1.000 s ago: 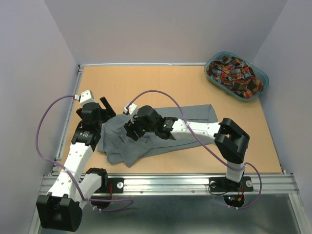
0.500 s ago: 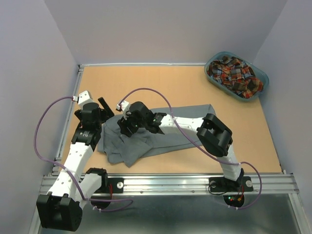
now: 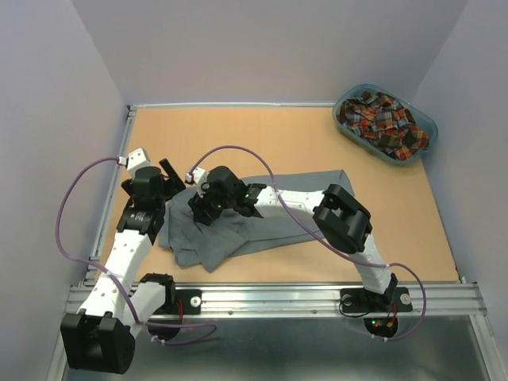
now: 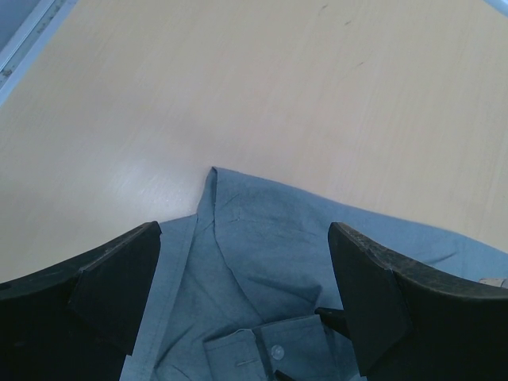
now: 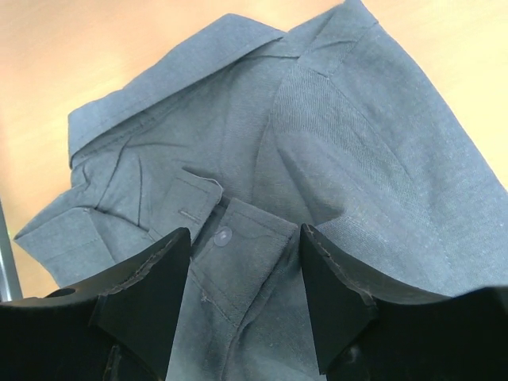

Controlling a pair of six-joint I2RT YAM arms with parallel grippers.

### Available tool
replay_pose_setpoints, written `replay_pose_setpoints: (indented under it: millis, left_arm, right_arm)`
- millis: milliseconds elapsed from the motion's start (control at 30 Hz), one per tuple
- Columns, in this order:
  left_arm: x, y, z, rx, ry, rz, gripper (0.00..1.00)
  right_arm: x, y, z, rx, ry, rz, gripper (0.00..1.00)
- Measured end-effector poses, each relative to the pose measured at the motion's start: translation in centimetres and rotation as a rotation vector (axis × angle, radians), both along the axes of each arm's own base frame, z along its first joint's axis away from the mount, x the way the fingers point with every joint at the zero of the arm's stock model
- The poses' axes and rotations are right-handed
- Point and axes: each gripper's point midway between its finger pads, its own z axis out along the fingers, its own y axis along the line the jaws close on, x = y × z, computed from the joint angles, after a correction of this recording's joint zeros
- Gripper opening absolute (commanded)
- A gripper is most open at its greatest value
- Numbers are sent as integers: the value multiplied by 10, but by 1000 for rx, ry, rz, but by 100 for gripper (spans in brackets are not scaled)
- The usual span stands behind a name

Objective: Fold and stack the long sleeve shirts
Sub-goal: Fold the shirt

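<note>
Surroundings: pale lilac walls close round a tan table on three sides; an aluminium rail runs along its near edge.
Grey shirt: the grey shirt lies rumpled on the near-left part of the table, bunched at its left end, with a long flat part reaching right.
Plaid shirt: the plaid shirt is heaped in the teal basket at the far right corner, well apart from the grey one.
Left gripper: the left gripper stands with jaws wide and nothing between them, at the shirt's far left edge, where a cloth corner points out onto bare wood.
Right gripper: the right gripper has jaws part-way apart, straddling a buttoned band without clamping it; whether that band is cuff or placket cannot be told.
Hidden: from above, the right arm lies across the shirt's middle and covers it, and the right gripper's fingertips are lost under its own body. Each wrist view cuts the shirt off at the bottom. The plaid heap shows no sleeve or collar.
Edges: the shirt's near hem sits near the rail, not touching it.
Open room: bare wood shows beyond the shirt, between shirt and basket, and at the near right.
</note>
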Motion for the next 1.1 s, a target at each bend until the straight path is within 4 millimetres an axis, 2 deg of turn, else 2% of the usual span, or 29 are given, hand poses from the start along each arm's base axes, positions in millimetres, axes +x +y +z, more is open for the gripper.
replay_pose_setpoints:
  millis: [167,267,333,400,500,600,733,833,967,1100]
  left_arm:
    - [2,-8,-4,-27,11,-34,95]
    - [2,-19,-11,-87,34,-59,92]
    - [-1,-27,-20,-146,70,-66,89]
    - [-4,-36,-27,-208,99,-62,88]
    - [-6,-50,-38,-274,143,-65,88]
    - [-8,-66,-54,-324,206,-74,86]
    - [-11,-79,-74,-361,283,-70,85]
    - [-14,-84,-85,-378,328,-60,84]
    - [-20,-87,-95,-385,365,-45,81]
    - [-27,-88,-101,-380,391,-37,72]
  right_arm:
    - [8,-5,0,-16,-28,-39,67]
    - [13,-24,5,-41,-56,-96,72]
    - [14,-42,12,-55,-72,-132,77]
    - [18,-69,30,-61,-108,-197,81]
    - [25,-99,53,-53,-156,-279,84]
    - [32,-139,68,-60,-209,-392,85]
    - [37,-178,65,-98,-233,-488,85]
    - [39,-199,58,-127,-239,-535,85]
    - [39,-212,52,-151,-245,-562,85]
    - [39,-219,48,-169,-249,-579,85]
